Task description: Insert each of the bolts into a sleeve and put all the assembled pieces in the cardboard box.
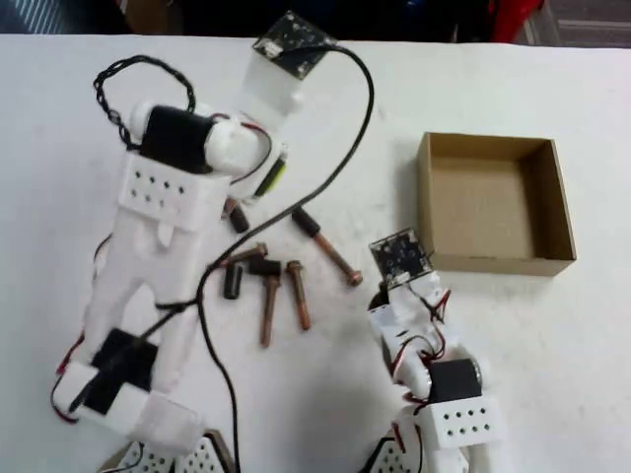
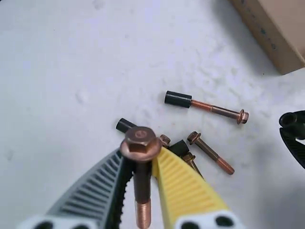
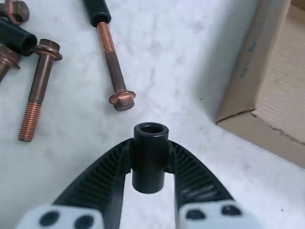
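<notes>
A: We see a white, smudged desk [image 1: 513,365]. Beyond its far edge the room is dark, with a red object [image 1: 513,18] at 1 o'clock.
B: We agree. Our left claw [image 2: 141,160] is clamped on a copper bolt [image 2: 141,143] with a flanged hex head. Our right claw [image 3: 150,147] grips a black sleeve [image 3: 151,164], bore open. Mid-desk lie loose bolts [image 1: 281,291], and the box [image 1: 493,262] sits at 3 o'clock from them.

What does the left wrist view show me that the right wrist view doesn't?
Left wrist: a bolt clamped in the left gripper, with its head toward the camera. Right wrist: a sleeve clamped in the right gripper, with its open bore toward the camera. Both: the box, the sleeved bolt and loose bolts on the table.
</notes>
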Robot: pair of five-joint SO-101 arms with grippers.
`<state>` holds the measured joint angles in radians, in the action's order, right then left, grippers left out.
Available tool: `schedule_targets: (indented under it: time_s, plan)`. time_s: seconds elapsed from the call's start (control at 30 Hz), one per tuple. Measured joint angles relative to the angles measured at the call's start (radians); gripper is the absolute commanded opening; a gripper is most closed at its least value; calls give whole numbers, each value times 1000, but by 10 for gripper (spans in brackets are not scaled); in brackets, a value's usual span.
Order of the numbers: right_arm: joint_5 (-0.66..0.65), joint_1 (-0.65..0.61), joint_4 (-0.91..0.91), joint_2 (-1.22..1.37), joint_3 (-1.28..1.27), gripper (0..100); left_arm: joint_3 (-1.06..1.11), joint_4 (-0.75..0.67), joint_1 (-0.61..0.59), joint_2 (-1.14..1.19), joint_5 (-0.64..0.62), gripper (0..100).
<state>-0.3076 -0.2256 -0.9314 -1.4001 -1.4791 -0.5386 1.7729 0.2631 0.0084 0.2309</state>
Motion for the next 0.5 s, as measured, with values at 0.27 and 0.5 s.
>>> schedule_targets:
  time_s: [0.27, 0.5]
  plan:
    - [48, -155, 37, 0, -2, 17, 219, -17, 0, -304, 32, 20]
    - [74, -192, 0, 2, 110, 17, 473, -69, -6, -586, 32, 20]
